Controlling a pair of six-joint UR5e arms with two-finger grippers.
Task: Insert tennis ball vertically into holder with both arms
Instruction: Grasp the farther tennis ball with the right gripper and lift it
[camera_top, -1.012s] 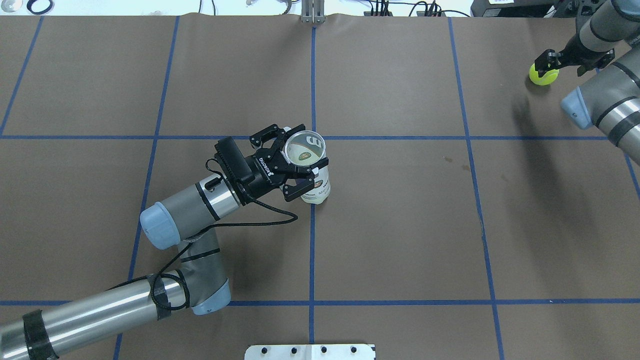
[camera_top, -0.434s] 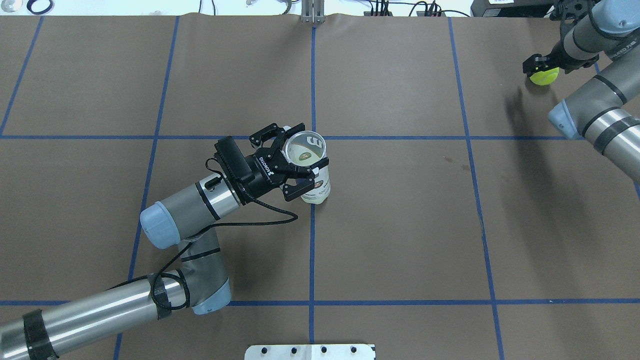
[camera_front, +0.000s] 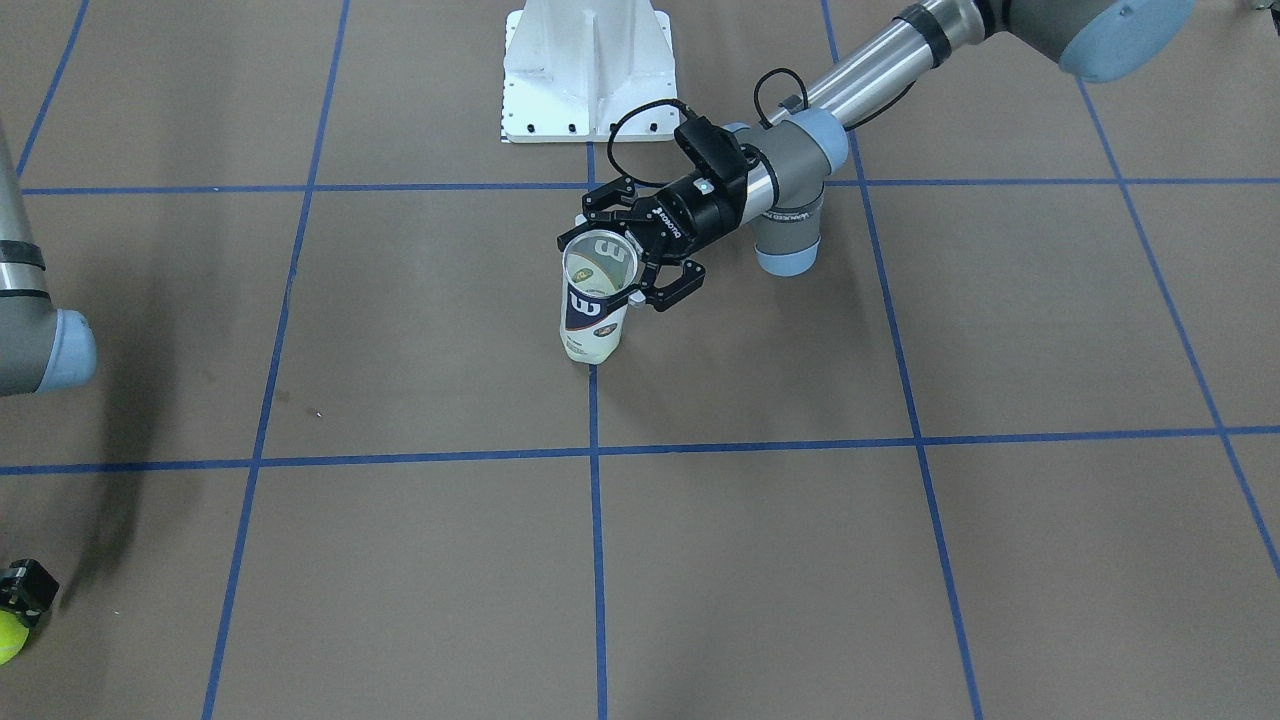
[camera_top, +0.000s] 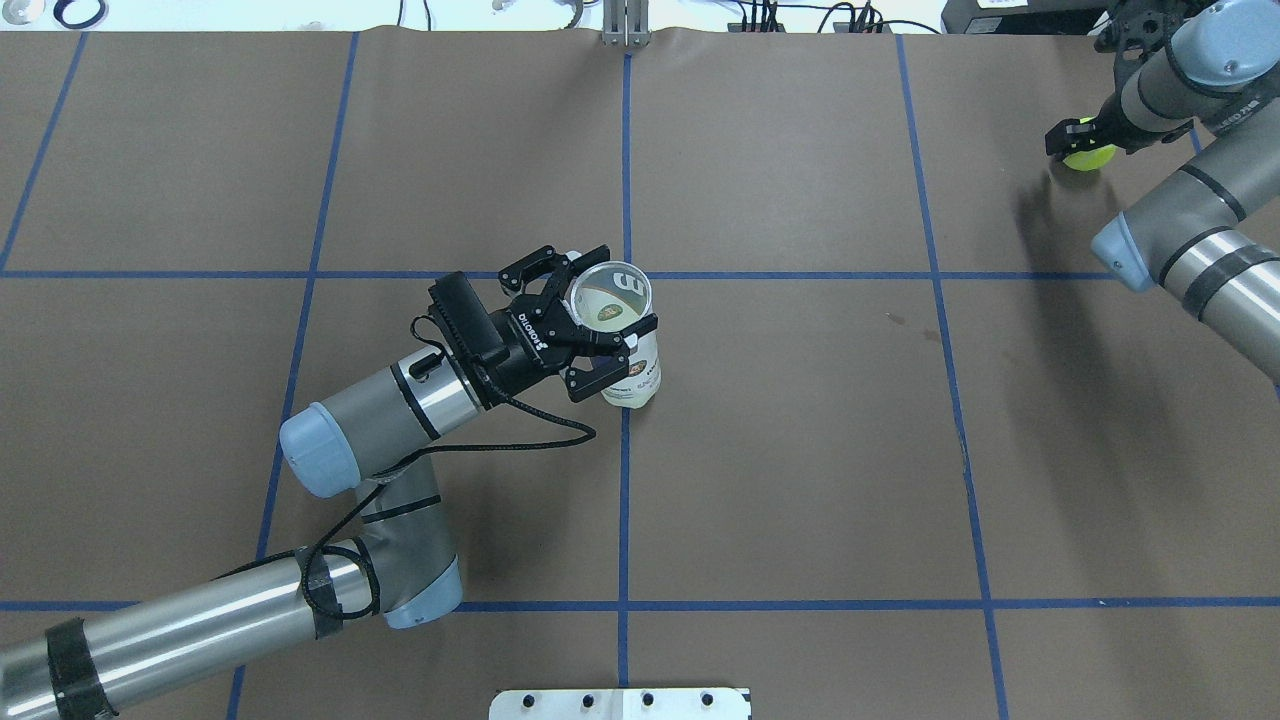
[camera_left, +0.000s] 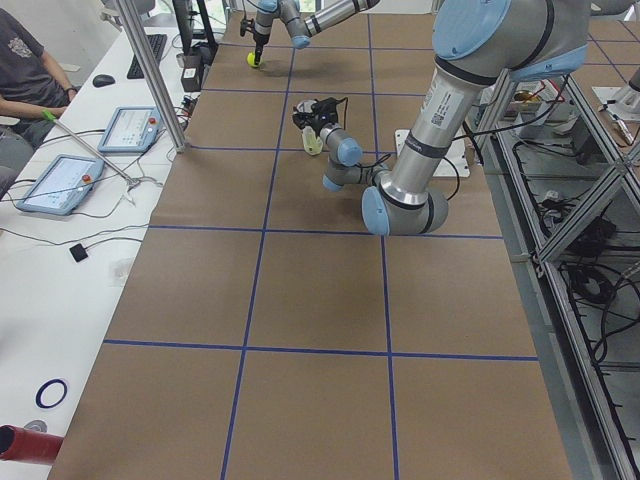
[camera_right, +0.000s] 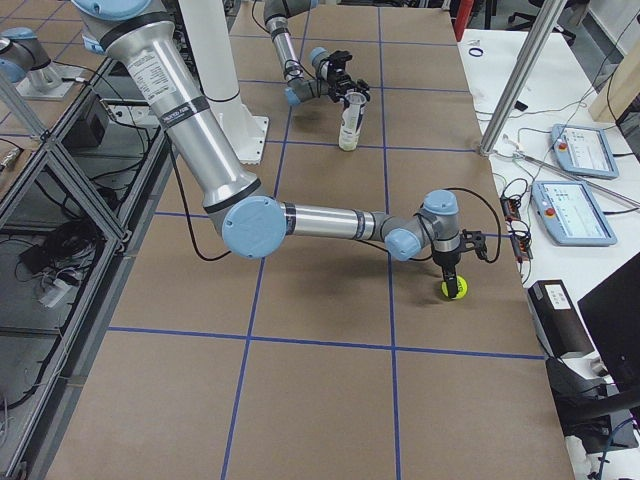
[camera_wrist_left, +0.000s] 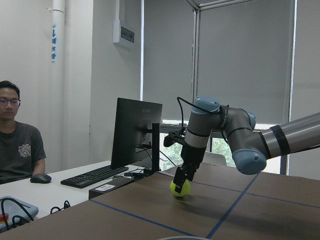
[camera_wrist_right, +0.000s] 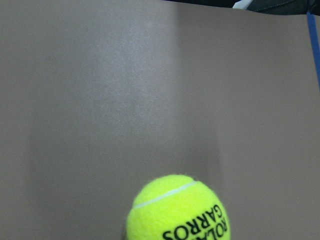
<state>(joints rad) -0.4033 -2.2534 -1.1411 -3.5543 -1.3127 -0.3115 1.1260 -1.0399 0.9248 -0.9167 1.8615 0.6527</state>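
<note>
The holder (camera_top: 634, 376), a clear tube with a white and navy label, stands upright near the table's middle, open end up; it also shows in the front view (camera_front: 592, 322). My left gripper (camera_top: 608, 300) is shut on its upper part, just below the rim. The yellow tennis ball (camera_top: 1091, 159) rests on the table at the far right corner. My right gripper (camera_top: 1075, 142) points down over it, fingers at the ball's top, and looks open. The right wrist view shows the ball (camera_wrist_right: 177, 210) close below, and the left wrist view shows it (camera_wrist_left: 180, 189) under that gripper (camera_wrist_left: 181, 179).
The white pedestal base (camera_front: 585, 70) stands at the robot's edge of the table. A seated operator (camera_wrist_left: 17, 145), a monitor (camera_wrist_left: 135, 135) and control tablets (camera_right: 575, 150) are on a side bench past the ball. Blue tape lines cross the brown table cover.
My right wrist has moved down and in toward the ball, and its elbow has shifted. The ball has stayed in place. The left arm and holder have not moved.
</note>
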